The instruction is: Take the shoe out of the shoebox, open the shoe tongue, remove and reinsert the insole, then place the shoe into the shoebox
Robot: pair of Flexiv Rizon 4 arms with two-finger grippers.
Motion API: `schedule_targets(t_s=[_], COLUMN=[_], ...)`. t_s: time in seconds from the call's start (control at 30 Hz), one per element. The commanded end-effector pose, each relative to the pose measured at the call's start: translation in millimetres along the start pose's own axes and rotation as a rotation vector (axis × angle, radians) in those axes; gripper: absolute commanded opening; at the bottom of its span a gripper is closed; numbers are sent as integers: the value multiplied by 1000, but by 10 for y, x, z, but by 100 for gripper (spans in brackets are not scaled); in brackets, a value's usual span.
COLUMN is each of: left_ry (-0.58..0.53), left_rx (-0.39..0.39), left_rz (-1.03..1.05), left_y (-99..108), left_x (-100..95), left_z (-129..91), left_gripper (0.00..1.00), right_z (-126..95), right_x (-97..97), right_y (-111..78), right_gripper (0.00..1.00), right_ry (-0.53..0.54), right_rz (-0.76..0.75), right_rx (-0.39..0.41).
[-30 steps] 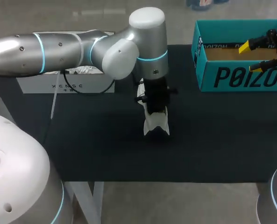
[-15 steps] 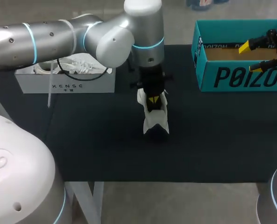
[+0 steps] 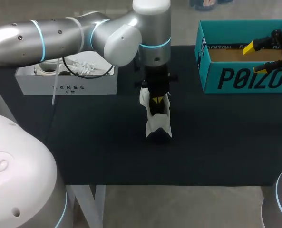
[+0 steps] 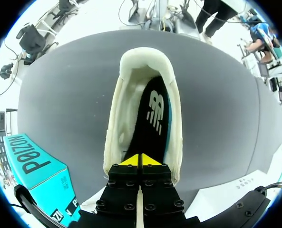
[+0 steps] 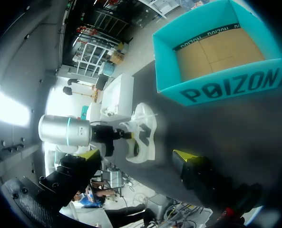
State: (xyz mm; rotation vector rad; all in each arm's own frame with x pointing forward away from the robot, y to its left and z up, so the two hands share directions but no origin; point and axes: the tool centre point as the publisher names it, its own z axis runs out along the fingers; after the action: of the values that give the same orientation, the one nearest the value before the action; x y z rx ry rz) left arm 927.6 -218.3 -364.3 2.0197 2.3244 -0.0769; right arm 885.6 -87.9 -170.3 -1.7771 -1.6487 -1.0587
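The white sneaker (image 3: 158, 122) stands on the black table (image 3: 107, 142), well apart from the teal shoebox (image 3: 245, 78). The left gripper (image 4: 141, 160) sits in its opening, yellow tips pressed together over the dark insole (image 4: 152, 118) — the right gripper (image 3: 255, 58) hangs above the shoebox, fingers spread.

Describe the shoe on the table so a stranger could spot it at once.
On the black table, between the teal shoebox at the far right and the white box at the far left, a shoe lies directly under the left gripper. Unlike the boxes, it is rounded and cream-white, with a dark insole showing.
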Motion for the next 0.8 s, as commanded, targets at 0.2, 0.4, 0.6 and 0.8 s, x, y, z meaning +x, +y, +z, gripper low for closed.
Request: schedule_targets(t_s=[0.2, 0.4, 0.6, 0.8], left_ry=[0, -11, 3, 8], left_rx=[36, 61, 67, 61], left_rz=[-5, -6, 1, 4], left_y=[17, -32, -59, -77], left_x=[34, 46, 39, 37], left_z=[27, 9, -10, -67], left_gripper=[100, 100, 100, 100], right_z=[2, 2, 2, 2], right_x=[-1, -1, -1, -1], right_y=[-2, -2, -2, -2], right_gripper=[100, 100, 100, 100], right_ry=[-3, -3, -3, -3], right_rz=[0, 0, 0, 0], right_rx=[0, 0, 0, 0])
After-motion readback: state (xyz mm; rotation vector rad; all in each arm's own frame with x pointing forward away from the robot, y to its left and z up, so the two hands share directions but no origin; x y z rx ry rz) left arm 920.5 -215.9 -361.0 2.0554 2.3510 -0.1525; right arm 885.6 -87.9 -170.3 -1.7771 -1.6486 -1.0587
